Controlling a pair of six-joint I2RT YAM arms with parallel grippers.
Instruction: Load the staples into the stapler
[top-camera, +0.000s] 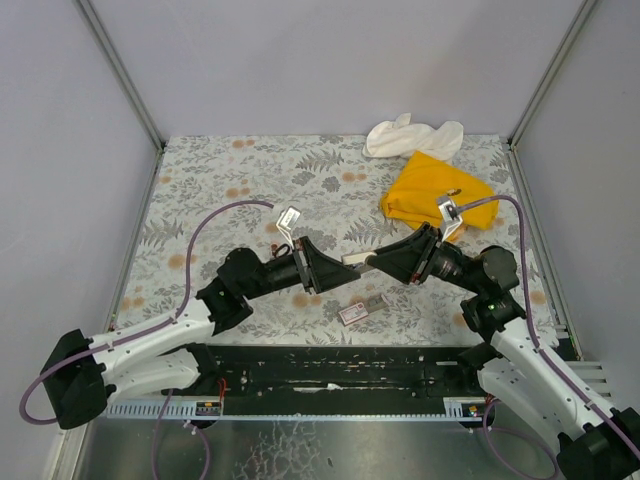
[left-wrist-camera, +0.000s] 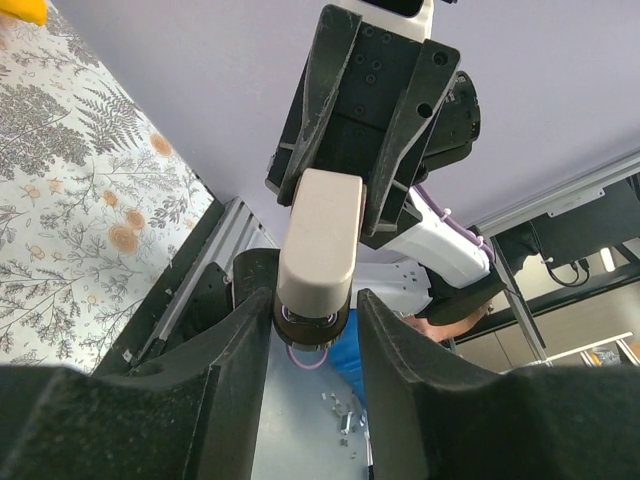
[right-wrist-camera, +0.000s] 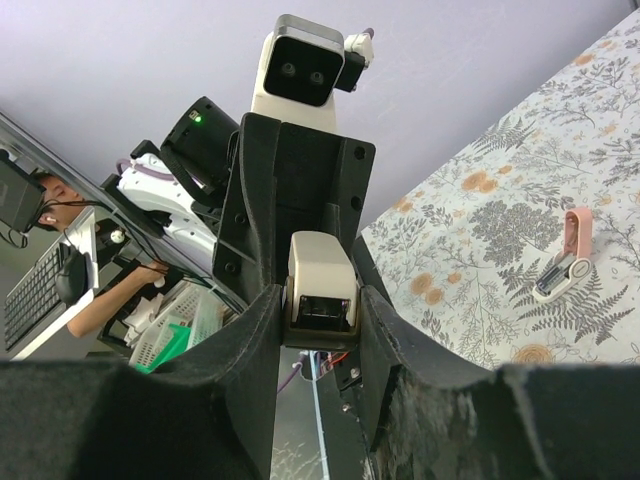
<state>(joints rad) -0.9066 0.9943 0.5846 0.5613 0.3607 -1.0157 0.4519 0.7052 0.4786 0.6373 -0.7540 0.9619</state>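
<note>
A cream stapler (top-camera: 357, 261) hangs above the table's middle, held end to end between both grippers. My left gripper (top-camera: 332, 266) is shut on its left end; in the left wrist view the stapler (left-wrist-camera: 320, 235) sits between my fingers (left-wrist-camera: 315, 312). My right gripper (top-camera: 388, 259) is shut on its right end; the right wrist view shows the stapler's open end (right-wrist-camera: 322, 285) clamped at the gripper (right-wrist-camera: 320, 305). The staples, a small pink box with a white label (top-camera: 352, 313) and a tan inner piece, lie on the table below the stapler. Another pink thing shows in the right wrist view (right-wrist-camera: 555, 277).
A yellow cloth (top-camera: 435, 190) lies at the back right, with a white cloth (top-camera: 412, 135) behind it by the far wall. Grey walls close three sides. A black rail (top-camera: 340, 365) runs along the near edge between the arm bases.
</note>
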